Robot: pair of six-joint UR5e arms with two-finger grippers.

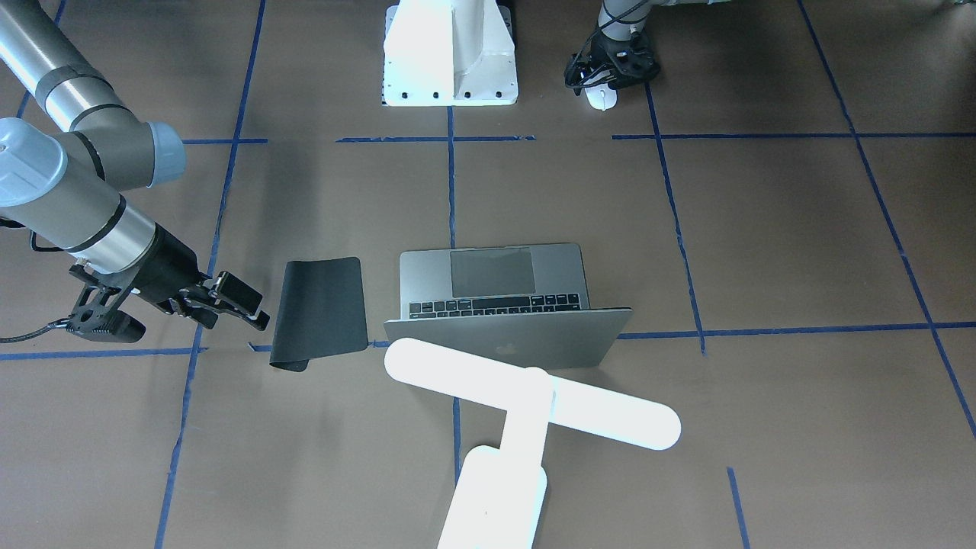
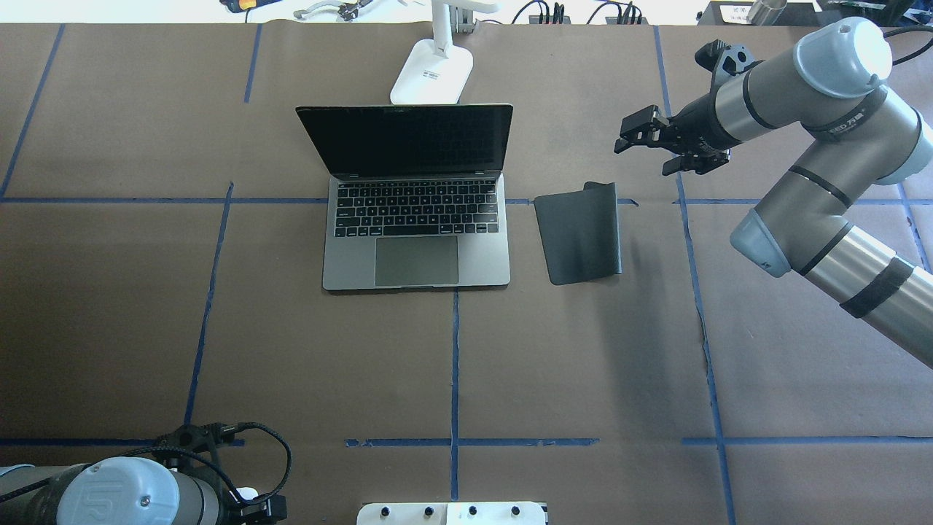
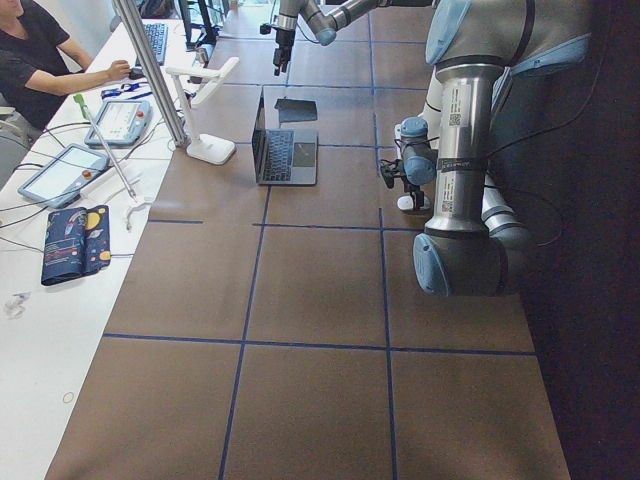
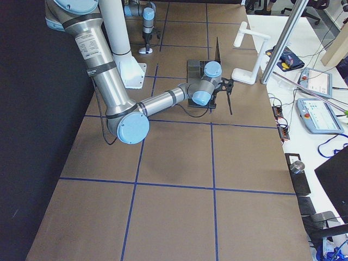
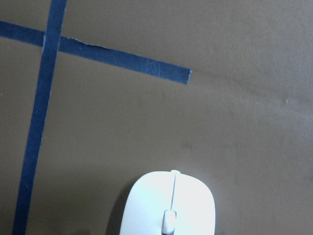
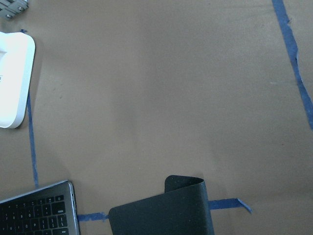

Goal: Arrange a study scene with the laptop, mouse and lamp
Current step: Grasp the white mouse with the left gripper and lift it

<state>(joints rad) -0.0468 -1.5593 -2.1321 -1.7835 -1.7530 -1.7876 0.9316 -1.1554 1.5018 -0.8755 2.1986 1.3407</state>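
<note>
Mouse (image 1: 601,98) on table at robot's near left, left gripper (image 1: 602,85) over it, grip cannot be told | laptop (image 2: 415,219) open at centre, lit lamp (image 2: 431,73) just behind | pad (image 2: 581,233) beside laptop, far corner curled | right gripper (image 2: 645,154) spread, empty, beyond pad.

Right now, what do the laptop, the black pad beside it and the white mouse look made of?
The laptop: likely metal, matte grey with an even sheen. The mouse pad: thin rubber or fabric, matte black; one corner curls up. The mouse: probably smooth white plastic, brightly reflective.
</note>
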